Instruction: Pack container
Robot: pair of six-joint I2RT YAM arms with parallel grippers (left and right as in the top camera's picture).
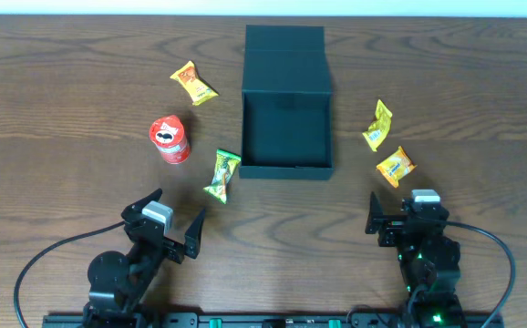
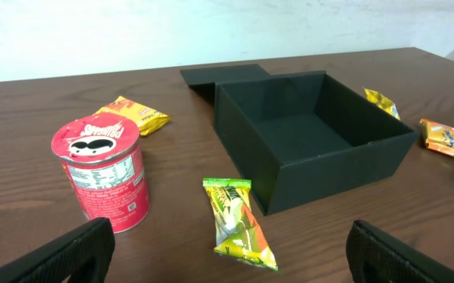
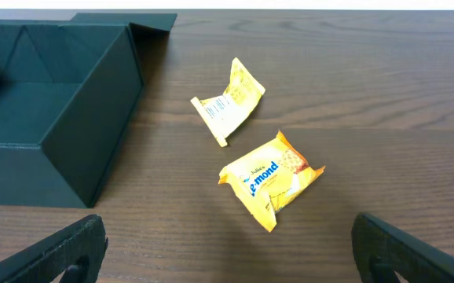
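The dark teal container [image 1: 286,169] stands open and empty at the table's middle, its flap lid [image 1: 284,58] laid back; it also shows in the left wrist view [image 2: 333,165] and the right wrist view [image 3: 70,149]. A red can [image 1: 170,139] [image 2: 101,173] and a green packet [image 1: 222,175] [image 2: 238,223] lie to its left. An orange-yellow packet [image 1: 193,84] [image 2: 133,115] lies farther back. Two yellow packets [image 1: 378,126] [image 1: 396,167] lie to its right [image 3: 228,101] [image 3: 272,179]. My left gripper [image 1: 174,223] [image 2: 235,263] is open and empty near the green packet. My right gripper [image 1: 405,217] [image 3: 231,255] is open and empty before the near yellow packet.
The wooden table [image 1: 63,100] runs to a pale wall at the back. Black cables [image 1: 45,260] [image 1: 496,246] trail from both arm bases near the front edge.
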